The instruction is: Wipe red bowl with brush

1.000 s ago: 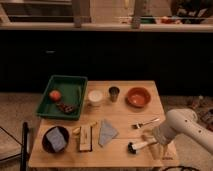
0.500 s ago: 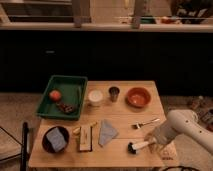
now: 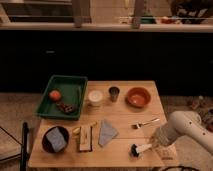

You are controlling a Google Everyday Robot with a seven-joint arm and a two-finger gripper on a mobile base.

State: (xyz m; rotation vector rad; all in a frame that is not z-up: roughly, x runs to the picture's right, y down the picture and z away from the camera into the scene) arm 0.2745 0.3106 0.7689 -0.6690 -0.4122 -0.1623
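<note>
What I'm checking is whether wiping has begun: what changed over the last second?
The gripper closed. The gripper sits at the handle of the brush near the front right edge of the table, where it was before, and the brush has shifted slightly. The red bowl stays at the back right.

The gripper (image 3: 154, 144), at the brush (image 3: 139, 148) handle's end, is largely masked by the arm (image 3: 187, 127); the picture's right edge cuts that arm off
</note>
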